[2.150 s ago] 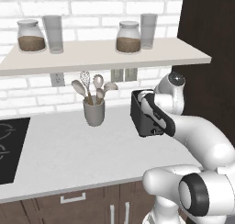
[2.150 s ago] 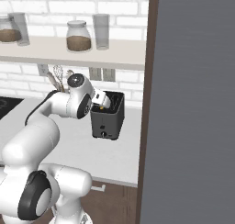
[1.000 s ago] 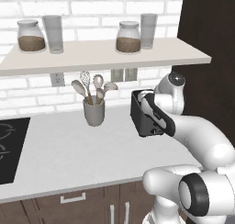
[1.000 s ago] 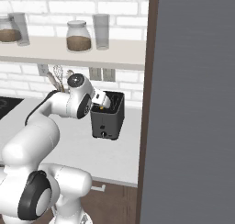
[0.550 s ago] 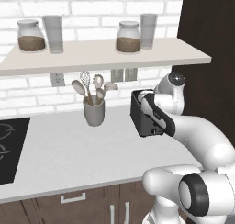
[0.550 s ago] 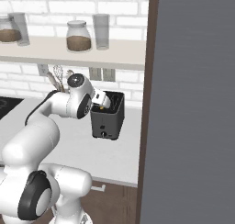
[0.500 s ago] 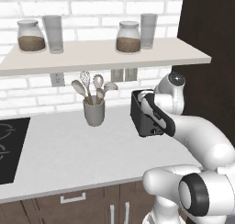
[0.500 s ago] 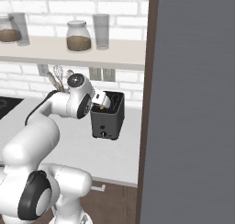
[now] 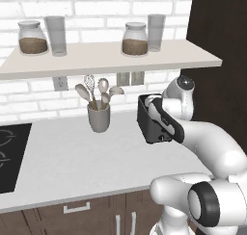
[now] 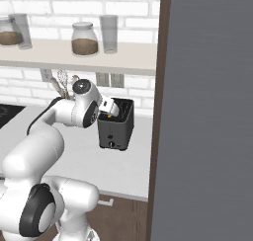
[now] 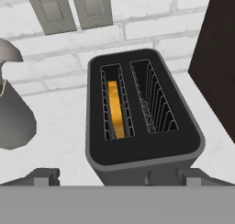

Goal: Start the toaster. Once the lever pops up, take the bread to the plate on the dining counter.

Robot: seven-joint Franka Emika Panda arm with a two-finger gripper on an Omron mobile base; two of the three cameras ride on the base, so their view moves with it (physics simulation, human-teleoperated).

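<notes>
The toaster (image 11: 142,126) stands on the white worktop (image 9: 72,157), close to the brick wall and just beside the dark tall cabinet (image 9: 217,46). The bread (image 11: 115,107) sits upright in the toaster's slot on the left of the hand view; the slot beside it is empty. The gripper (image 10: 109,108) hangs just above the toaster's top, near its front end, with its jaws spread wide and nothing between them. In the hand view its two fingertips (image 11: 43,176) stand either side of the toaster's near end, so the bread lies ahead of and below them, not touched. A grey utensil cup (image 9: 98,117) stands well to the toaster's left, below the shelf (image 9: 96,58) with jars.
</notes>
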